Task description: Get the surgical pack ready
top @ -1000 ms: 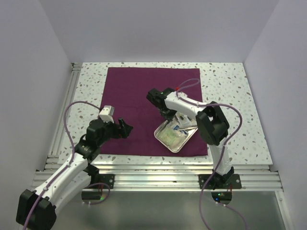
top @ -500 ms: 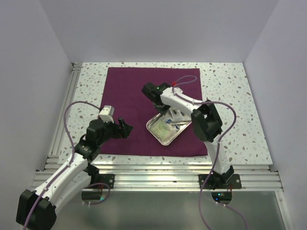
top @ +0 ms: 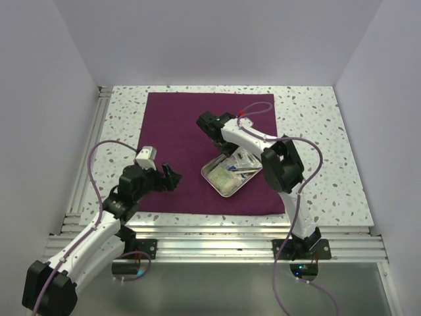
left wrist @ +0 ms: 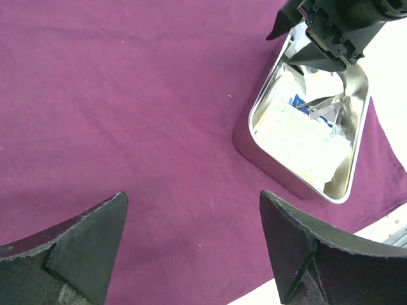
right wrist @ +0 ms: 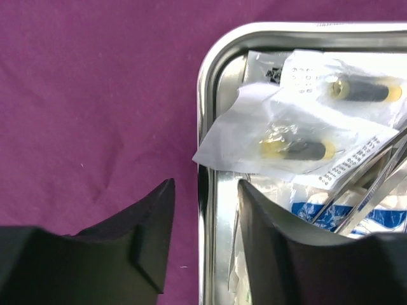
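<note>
Speckled worktop (top: 309,118) held the surgical pack (top: 174,125) spread flat, tray (right wrist: 205,108) at its five o'clock. Right fingers (right wrist: 137,241) stood parted astride the tray rim (gripping nothing); left fingers (left wrist: 82,248) gaped empty. Lifting crookedly might snag that rim, spilling packets (right wrist: 299,149).

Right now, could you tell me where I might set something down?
Free: purple cloth beyond the metal tray, and speckled table right of the cloth. Crowded: the tray, right hand astride its rim; left hand over the cloth's near-left.
</note>
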Tool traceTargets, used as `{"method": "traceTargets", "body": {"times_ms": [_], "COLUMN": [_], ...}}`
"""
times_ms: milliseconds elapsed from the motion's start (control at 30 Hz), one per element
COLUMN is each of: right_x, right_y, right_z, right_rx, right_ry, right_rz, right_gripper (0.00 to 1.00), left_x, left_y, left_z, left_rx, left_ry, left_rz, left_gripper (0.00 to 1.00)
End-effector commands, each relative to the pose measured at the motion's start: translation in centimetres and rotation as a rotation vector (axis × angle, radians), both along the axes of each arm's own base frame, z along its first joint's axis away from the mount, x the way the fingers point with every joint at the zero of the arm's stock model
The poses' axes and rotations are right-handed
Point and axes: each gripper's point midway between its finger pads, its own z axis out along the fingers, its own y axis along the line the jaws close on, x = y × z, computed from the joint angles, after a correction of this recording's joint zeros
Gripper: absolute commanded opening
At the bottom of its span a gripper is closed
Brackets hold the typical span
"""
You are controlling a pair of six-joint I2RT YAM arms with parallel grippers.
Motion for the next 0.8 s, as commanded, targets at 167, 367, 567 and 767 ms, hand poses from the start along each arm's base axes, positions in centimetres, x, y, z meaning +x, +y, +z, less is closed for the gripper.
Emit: {"method": "traceTargets", "body": {"times_ms": [167, 367, 567, 767], "right_x": [2.2, 1.6, -0.8, -5.1], "right_y": [0.1, 0.1, -1.8, -7.5], "right_z": [6.9, 11.3, 14.4, 14.8], "right_rx": [0.069, 0.127, 0.174, 0.136], "right_ry": [-0.189, -0.271, -0.373, -0.469], "right_rz": [-0.025, 0.029, 0.124, 0.093], "right_gripper": [0.51, 0.53, 0.56, 0.63], "left_x": [0.8, 0.7, 0.5, 0.3], "left_y": [0.1, 0.2, 0.3, 0.8], "left_z": [1.2, 1.3, 1.9, 2.5], "left_rx": [0.007, 0.006, -0.004, -0.005], "left_ry": [-0.075, -0.095, -0.139, -0.184], "left_rz": [0.007, 0.009, 0.001, 0.018], "left_gripper": [0.88, 0.89, 0.89, 0.88]}}
